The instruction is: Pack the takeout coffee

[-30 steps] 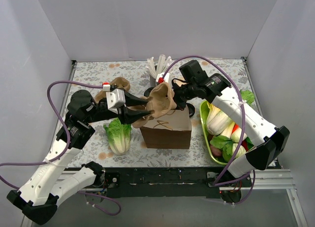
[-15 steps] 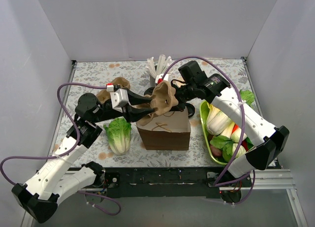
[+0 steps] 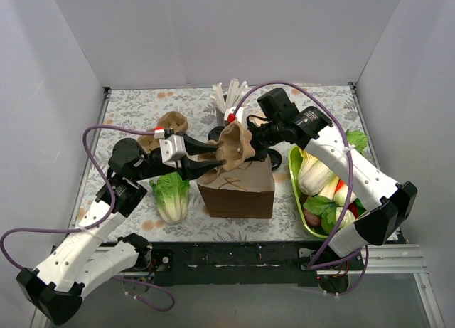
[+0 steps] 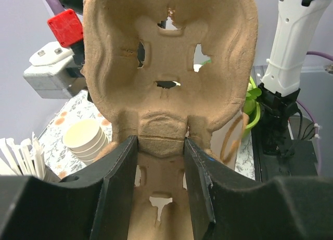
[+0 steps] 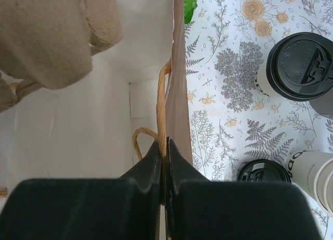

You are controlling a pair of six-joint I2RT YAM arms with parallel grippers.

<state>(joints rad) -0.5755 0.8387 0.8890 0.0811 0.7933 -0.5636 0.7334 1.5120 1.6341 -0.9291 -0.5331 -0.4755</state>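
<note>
We note a head of leafy greens (image 3: 171,194) on the table, just below the left gripper (image 3: 206,159) in the overhead view. In the left wrist view a stack of lidless cups (image 4: 86,141) and some white sticks (image 4: 21,158) lie to the left of its fingers.

The left gripper (image 4: 160,144) pinches a pulp cup carrier (image 4: 171,58) by its middle ridge, one finger on each side. The carrier stands on edge ahead of the fingers, its far half above the open top of the paper bag (image 3: 238,193).

The right gripper (image 5: 164,146) has its fingers pressed together on the bag's twisted paper handle, right beside the side wall. From above, the right gripper (image 3: 257,139) sits at the bag's far side, near the carrier.

The coffee cup (image 5: 303,66), black lid on, stands on the flowered table (image 5: 229,94) outside the bag, to the right of and ahead of the right fingers in the wrist view, apart from the bag wall. A second black lid (image 5: 263,172) shows closer to those fingers, also outside the bag.

Farther right, a green tray (image 3: 293,189) of vegetables lies under the right arm.
</note>
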